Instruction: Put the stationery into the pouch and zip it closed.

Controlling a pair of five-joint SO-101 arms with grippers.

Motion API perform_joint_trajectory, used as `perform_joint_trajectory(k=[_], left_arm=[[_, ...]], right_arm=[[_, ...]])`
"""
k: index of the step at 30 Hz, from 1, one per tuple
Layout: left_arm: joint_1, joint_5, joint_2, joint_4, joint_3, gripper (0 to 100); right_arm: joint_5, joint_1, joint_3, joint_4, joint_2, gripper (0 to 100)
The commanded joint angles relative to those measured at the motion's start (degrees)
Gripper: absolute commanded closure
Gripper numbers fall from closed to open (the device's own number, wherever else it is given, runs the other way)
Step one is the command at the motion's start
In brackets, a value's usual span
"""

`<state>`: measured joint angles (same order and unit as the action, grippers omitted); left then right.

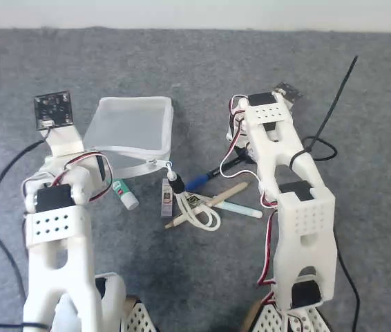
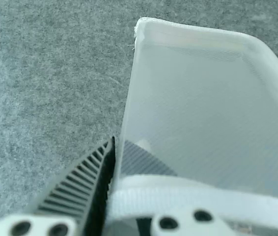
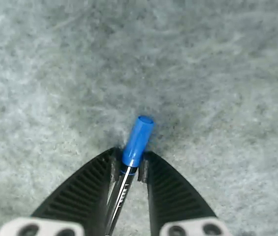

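Note:
A translucent white pouch lies on the grey carpet with its zippered mouth toward the arms. In the left wrist view the pouch has its white zipper band pinched at one corner by my left gripper. From above, that left gripper sits at the pouch's near left corner. My right gripper is shut on a black pen with a blue cap. In the high view the right gripper holds the pen low over the carpet, right of the pouch's mouth.
Loose items lie between the arms: a green-and-white glue stick, a small brown stick-shaped item, a wooden stick, a pale blue pen and a white cord loop. The zipper pull sits at the mouth's right end.

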<state>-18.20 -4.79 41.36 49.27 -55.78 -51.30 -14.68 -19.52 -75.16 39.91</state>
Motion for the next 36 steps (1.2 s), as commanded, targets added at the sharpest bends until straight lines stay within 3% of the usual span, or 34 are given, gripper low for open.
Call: perform_joint_trajectory(k=[1,8,21,29,36], left_arm=[[-0.26,-1.05,1.58,-0.70,2.51,99],[-0.26,-1.05,1.58,-0.79,2.51,99],[-0.26,-0.88,1.32,-0.18,4.35,99],[-0.09,-0.88,1.05,12.22,18.59,99],[5.45,0.18,1.05,25.23,31.87,99]], right_arm=[[-0.18,-0.22,-1.58,0.84,-5.41,99.2],[-0.09,-1.01,-1.58,-4.88,-13.23,99.2],[12.31,-0.31,-1.41,-13.49,-24.84,99.2],[14.86,0.75,-1.23,-16.84,-27.47,99.2],[14.86,3.74,-1.23,-16.84,-27.56,99.2]])
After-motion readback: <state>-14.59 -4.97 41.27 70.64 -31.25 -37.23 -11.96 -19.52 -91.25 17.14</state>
